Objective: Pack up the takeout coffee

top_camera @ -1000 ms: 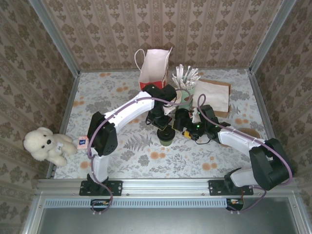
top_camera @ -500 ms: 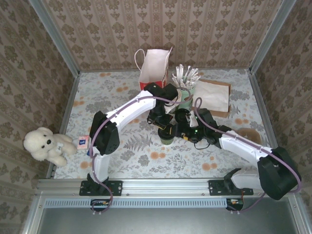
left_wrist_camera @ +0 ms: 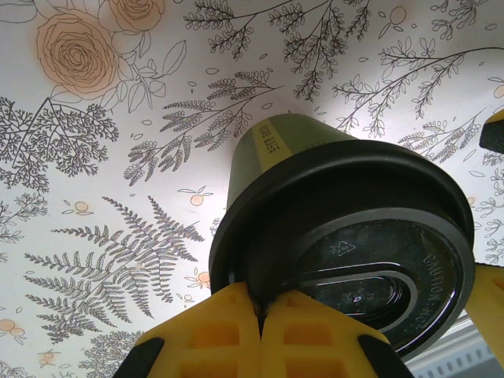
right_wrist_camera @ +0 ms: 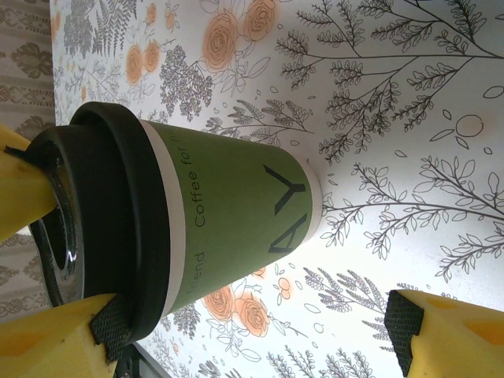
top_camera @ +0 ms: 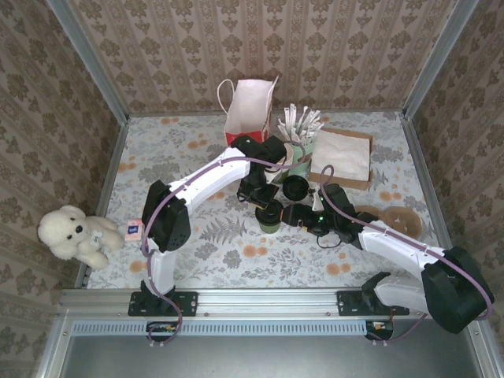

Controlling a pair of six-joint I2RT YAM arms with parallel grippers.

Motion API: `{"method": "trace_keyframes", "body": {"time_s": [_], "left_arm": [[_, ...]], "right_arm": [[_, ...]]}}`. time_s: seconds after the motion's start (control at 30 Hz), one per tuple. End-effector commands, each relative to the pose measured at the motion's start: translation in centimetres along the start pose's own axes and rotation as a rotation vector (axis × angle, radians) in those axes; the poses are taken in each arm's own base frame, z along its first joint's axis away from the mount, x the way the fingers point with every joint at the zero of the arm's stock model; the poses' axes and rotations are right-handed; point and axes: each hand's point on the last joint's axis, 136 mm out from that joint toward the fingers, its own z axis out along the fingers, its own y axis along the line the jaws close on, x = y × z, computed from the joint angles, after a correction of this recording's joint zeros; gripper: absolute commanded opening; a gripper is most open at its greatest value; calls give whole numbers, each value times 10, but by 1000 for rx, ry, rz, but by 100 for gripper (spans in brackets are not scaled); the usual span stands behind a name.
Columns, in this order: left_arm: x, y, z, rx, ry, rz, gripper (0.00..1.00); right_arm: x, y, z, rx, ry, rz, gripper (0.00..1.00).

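The takeout coffee (top_camera: 269, 216) is a green paper cup (right_wrist_camera: 236, 211) with a black lid (left_wrist_camera: 354, 228), standing upright on the flowered table mid-scene. My left gripper (left_wrist_camera: 261, 313) comes from above and is shut, its yellow fingertips pinching the lid's rim; in the top view it (top_camera: 266, 203) hangs over the cup. My right gripper (right_wrist_camera: 252, 335) is open at lid height just right of the cup, one pad (right_wrist_camera: 110, 327) close by the lid's edge and the other pad (right_wrist_camera: 403, 323) far off. From above, the right gripper (top_camera: 290, 214) faces the cup's right side.
A red and white gift bag (top_camera: 250, 110) stands open at the back. Right of it are a green cup with paper-wrapped sticks (top_camera: 299, 146), a loose black disc (top_camera: 296, 187) and a flat brown paper bag (top_camera: 344, 153). A teddy bear (top_camera: 75, 235) sits far left.
The right arm has swung down toward the near side, uncovering the black disc, with its gripper still beside the cup. The left gripper has kept its pinch on the lid.
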Motion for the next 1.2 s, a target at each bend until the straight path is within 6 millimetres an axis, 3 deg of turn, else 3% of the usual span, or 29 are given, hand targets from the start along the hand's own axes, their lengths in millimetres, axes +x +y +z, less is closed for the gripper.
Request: {"method": "trace_keyframes", "body": {"time_s": [0.0, 0.13, 0.23, 0.37, 0.43, 0.5, 0.6, 0.7, 0.9, 1.07, 1.17], "left_arm": [[7, 4, 13, -24, 40, -26, 0], [11, 4, 19, -15, 51, -33, 0], [22, 7, 43, 3, 81, -42, 0], [33, 4, 60, 26, 118, -63, 0], [29, 5, 57, 25, 98, -59, 0], [22, 9, 45, 12, 71, -49, 0], [10, 13, 21, -27, 5, -7, 0], [2, 15, 7, -52, -37, 40, 0], [-4, 5, 0, -44, -35, 96, 0], [-6, -5, 5, -25, -38, 107, 0], [-4, -4, 9, -26, -28, 104, 0]], "right_arm": [[9, -16, 8, 49, 22, 24, 87], [8, -26, 13, 100, 16, 46, 87], [14, -53, 14, 206, 9, 100, 86], [26, -64, 15, 246, 56, 116, 86], [25, -60, 15, 231, 60, 108, 86], [16, -41, 13, 166, 56, 104, 87], [-10, -6, 4, 22, -6, 126, 88], [-33, 8, -6, -25, -64, 132, 89], [-48, 5, 3, -4, -53, 140, 88], [-46, 1, 16, 8, -10, 149, 87], [-38, -16, 26, 63, 21, 155, 87]]}}
